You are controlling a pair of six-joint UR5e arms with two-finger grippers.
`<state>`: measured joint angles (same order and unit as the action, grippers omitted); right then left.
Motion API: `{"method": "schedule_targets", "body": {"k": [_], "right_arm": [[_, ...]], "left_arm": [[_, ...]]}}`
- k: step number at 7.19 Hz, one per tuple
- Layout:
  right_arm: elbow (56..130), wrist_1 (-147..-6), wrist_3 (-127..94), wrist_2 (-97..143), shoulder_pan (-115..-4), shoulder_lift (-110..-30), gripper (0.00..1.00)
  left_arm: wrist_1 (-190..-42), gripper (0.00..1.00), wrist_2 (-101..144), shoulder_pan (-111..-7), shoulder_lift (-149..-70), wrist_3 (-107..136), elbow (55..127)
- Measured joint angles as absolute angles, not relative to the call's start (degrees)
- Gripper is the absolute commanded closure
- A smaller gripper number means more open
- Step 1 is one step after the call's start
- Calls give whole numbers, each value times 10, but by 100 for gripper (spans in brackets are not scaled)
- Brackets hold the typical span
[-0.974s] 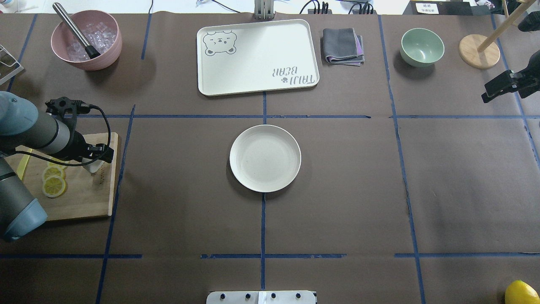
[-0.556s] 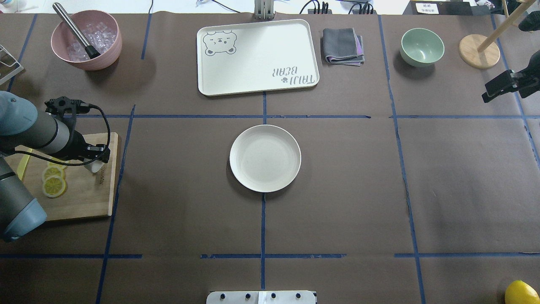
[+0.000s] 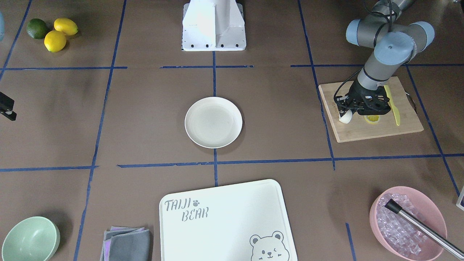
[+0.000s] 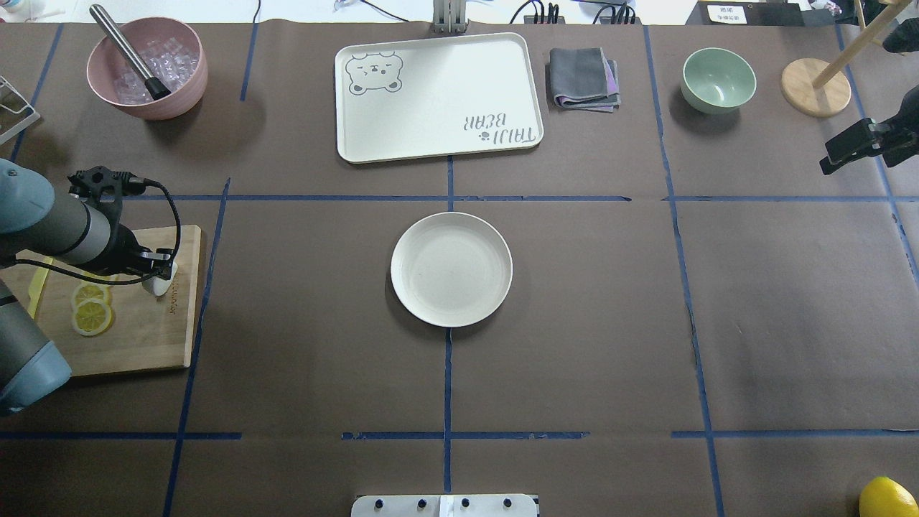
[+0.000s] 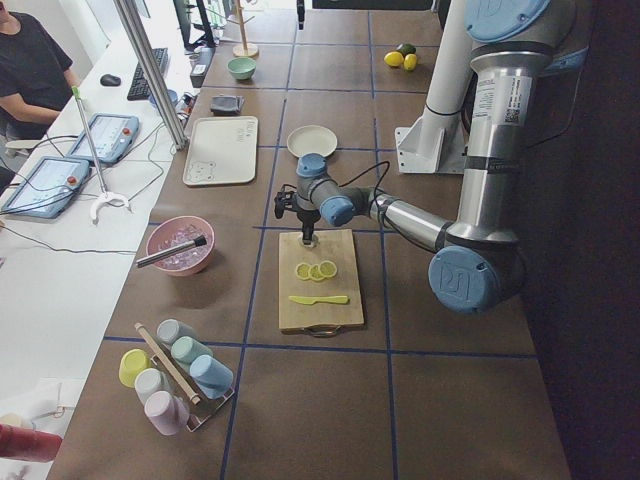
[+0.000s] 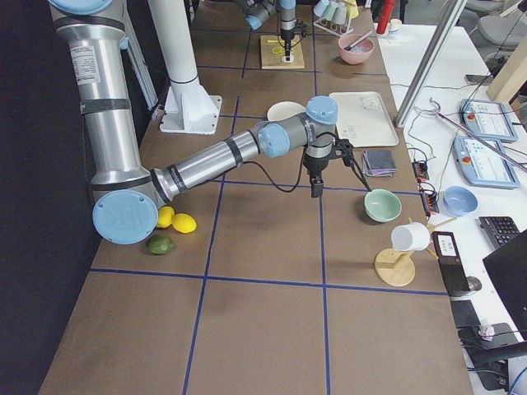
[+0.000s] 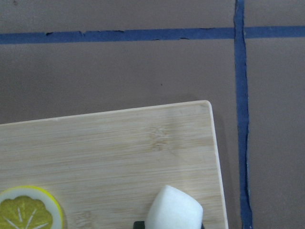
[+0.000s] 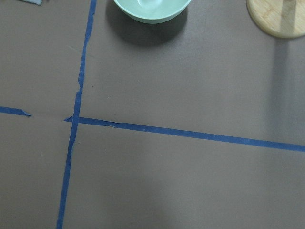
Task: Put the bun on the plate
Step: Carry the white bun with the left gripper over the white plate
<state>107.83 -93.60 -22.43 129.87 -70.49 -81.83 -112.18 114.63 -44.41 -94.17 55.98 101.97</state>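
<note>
**Bun's in the gripper, plate is sitting bare**

Using the rectangular light-wood cutting board (image 4: 143,337) as my reference for everything here.

The small smooth white bun (image 4: 161,281) is at the board's corner that's away from the robot and on the side facing the middle of the table. From the front camera it looks tipped over at an angle rather than flat. The left gripper (image 4: 160,271) comes down on it from above with a black finger on each side, clamped onto the bun. In the left wrist view the bun pokes up at the bottom edge with the board's corner right behind it. Honestly can't tell if it's touching the wood or just off it.

On the same board, just beside the bun toward the board's middle, are some round yellow lemon slices (image 4: 92,316). A thin yellow plastic knife (image 3: 394,108) lies along the board's outer edge.

The round cream-white plate (image 4: 451,269) is well apart from the board, out toward the table's centre, with nothing on it.

The right gripper (image 4: 830,162) hangs over the opposite end of the table, about as far from the board as it gets. Can't tell whether its fingers are spread or closed.
</note>
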Motion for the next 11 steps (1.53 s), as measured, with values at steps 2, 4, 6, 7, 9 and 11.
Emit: {"method": "schedule_targets", "body": {"k": [2, 4, 6, 7, 9, 11], "right_arm": [[1078, -936, -224, 1302, -709, -819, 0], [1080, -935, -223, 1308, -719, -826, 0], [1081, -933, -202, 1313, -738, -850, 0], [1080, -933, -171, 1317, -756, -869, 0], [1074, -933, -95, 1322, -801, -912, 0], [1054, -928, -38, 1347, -843, -938, 0]], "left_arm": [[-1095, 66, 1149, -446, -949, 561, 1048], [-978, 66, 1149, -447, -1009, 565, 1086], [-860, 66, 1149, -437, -1114, 611, 1096], [-830, 66, 1147, -413, -1167, 656, 1083], [-814, 66, 1121, -359, -1296, 745, 993], [-821, 66, 1093, -322, -1401, 796, 890]]}}
